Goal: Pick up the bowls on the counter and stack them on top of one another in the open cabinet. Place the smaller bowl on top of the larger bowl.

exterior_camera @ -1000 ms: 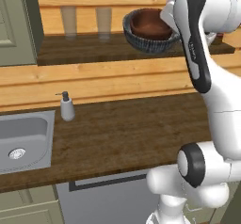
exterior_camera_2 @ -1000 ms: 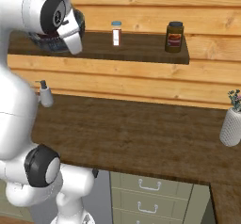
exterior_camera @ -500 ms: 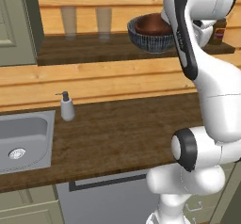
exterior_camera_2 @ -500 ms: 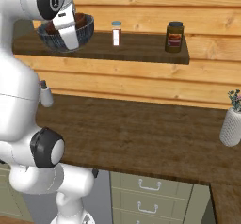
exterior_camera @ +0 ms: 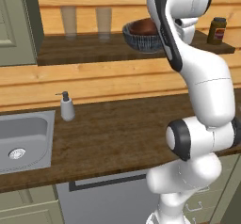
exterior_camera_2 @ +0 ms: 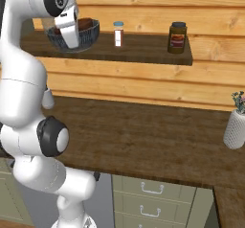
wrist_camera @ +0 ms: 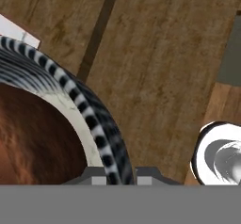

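Held in the air at the dark wooden shelf (exterior_camera: 94, 53), the ribbed grey-blue bowl (exterior_camera: 141, 42) holds the reddish-brown bowl (exterior_camera: 142, 28). Beside its rim sits the tool (wrist_camera: 120, 173), gripping it.

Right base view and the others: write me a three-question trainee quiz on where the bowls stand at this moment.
1. True or false: the smaller bowl sits inside the larger bowl.
2. Where is the larger bowl? A) in the sink B) in the gripper, at the open cabinet shelf C) on the counter
3. Fill in: in the hand view, the gripper fingertips straddle the larger bowl's ____.

Key
1. True: the reddish-brown bowl shows nested in the ribbed one.
2. B, left of the small white bottle and the dark jar.
3. Rim; the gripper clamps it.
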Available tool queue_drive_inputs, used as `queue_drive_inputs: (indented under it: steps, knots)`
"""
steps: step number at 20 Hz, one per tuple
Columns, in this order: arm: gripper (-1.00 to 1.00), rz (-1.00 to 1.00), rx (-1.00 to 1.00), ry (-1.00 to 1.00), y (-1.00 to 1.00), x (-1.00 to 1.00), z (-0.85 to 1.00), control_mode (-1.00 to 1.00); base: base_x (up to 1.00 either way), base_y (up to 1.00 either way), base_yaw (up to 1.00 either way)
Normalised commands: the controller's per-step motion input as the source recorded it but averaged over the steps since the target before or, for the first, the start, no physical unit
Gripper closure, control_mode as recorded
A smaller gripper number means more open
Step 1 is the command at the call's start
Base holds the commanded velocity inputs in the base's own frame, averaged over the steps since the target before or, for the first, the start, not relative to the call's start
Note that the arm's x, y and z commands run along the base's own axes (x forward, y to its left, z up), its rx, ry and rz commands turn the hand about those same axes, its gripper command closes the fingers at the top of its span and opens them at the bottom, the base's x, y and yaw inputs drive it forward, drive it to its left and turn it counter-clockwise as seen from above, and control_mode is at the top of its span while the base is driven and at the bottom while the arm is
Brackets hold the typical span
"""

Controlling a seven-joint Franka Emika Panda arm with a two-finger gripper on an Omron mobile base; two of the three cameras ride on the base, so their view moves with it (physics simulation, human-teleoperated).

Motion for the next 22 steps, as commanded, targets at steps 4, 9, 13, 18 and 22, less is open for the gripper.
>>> queue_drive_inputs:
  steps: [4,9,13,18,22]
  knots:
    - [1.00,-0.10,0.00,0.00,0.23,0.34,-0.01,-1.00,0.00,0.00,0.00]
    - [1.00,-0.10,0.01,0.00,0.11,0.12,-0.17,-1.00,0.00,0.00,0.00]
    - [1.00,-0.08,0.03,-0.03,0.00,0.00,-0.34,-1.00,0.00,0.00,0.00]
    - [1.00,-0.05,0.04,-0.04,0.00,0.00,-0.13,-1.00,0.00,0.00,0.00]
    - [1.00,-0.04,0.04,-0.10,0.01,0.32,0.00,-1.00,0.00,0.00,0.00]
